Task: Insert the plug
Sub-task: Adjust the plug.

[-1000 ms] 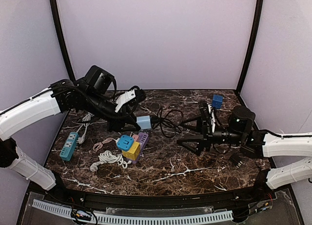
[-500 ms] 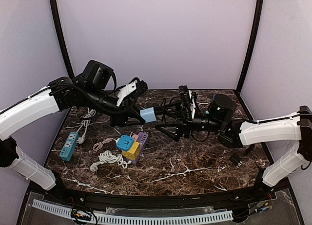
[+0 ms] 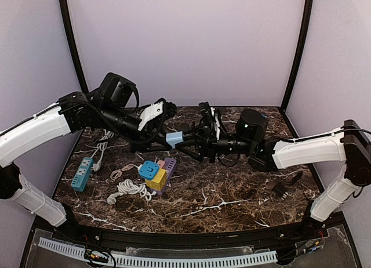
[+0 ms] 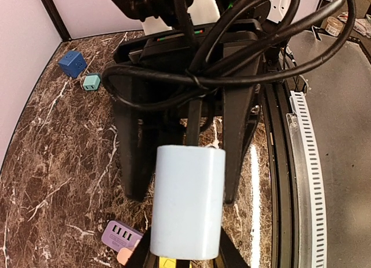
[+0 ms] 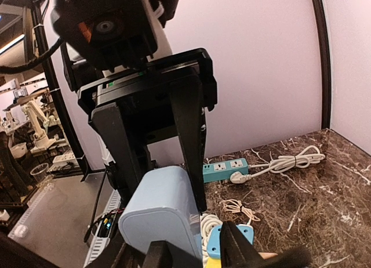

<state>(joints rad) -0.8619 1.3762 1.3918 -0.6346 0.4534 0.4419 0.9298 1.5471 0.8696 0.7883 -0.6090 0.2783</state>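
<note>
Dark marble bench [image 3: 232,204], lilac walls behind. Left claw [image 3: 168,136] clamped on pale blue adapter [image 3: 174,139], up in air above bench. Right claw [image 3: 192,143] faces it tip to tip, fingers [image 4: 128,134] partway apart, one each side of black plug [image 4: 193,126] at adapter's far end. Whether they pinch plug: cannot tell. Black cord [image 4: 191,76] loops across right claw. Below left claw: pile of coloured blocks [image 3: 157,174], white cable [image 3: 128,188]. Teal power strip [image 3: 82,174] well apart from left claw, near bench edge.
</note>
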